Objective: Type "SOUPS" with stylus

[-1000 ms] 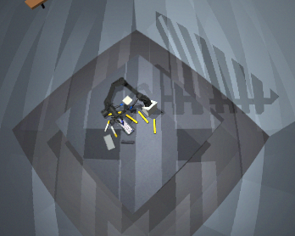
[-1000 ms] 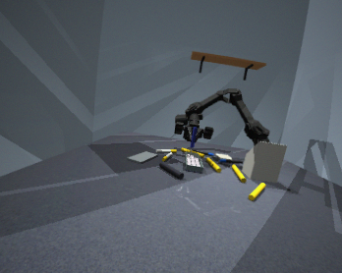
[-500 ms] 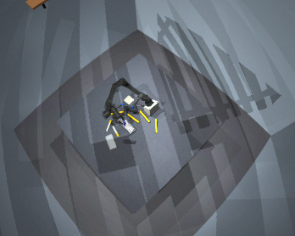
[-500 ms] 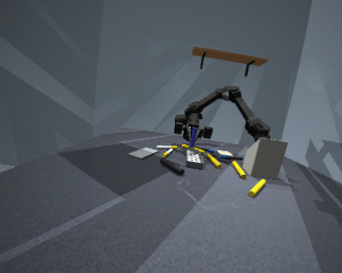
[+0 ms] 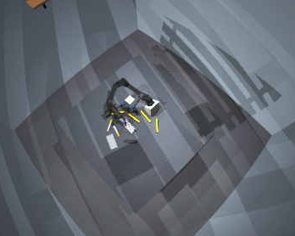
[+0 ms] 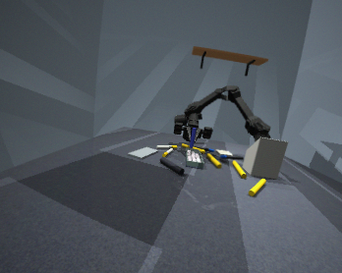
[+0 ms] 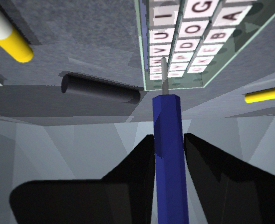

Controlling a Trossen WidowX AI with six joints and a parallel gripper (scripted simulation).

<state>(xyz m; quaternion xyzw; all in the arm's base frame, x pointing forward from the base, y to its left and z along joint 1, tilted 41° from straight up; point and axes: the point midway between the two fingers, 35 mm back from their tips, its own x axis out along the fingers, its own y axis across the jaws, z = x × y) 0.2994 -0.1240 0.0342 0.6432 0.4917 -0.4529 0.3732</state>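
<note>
My gripper (image 6: 193,134) (image 7: 168,140) is shut on the blue stylus (image 6: 193,139) (image 7: 167,116), its thin grey tip pointing at the keyboard. The keyboard (image 5: 130,126) (image 6: 195,165) (image 7: 189,44) is a narrow pale green tray with rows of white lettered keys. In the wrist view the tip lies over the left row, just past the V key (image 7: 161,49), on small keys near the tray's far end. The tip hides part of those keys. Whether it touches or presses one I cannot tell.
A black cylinder (image 5: 130,141) (image 6: 172,166) (image 7: 100,89) lies near the keyboard's end. Yellow rods (image 5: 157,126) (image 6: 257,187) lie around it. A white block (image 5: 152,108) (image 6: 265,159) stands under the arm's base end. A pale flat pad (image 5: 112,141) (image 6: 142,152) lies to one side.
</note>
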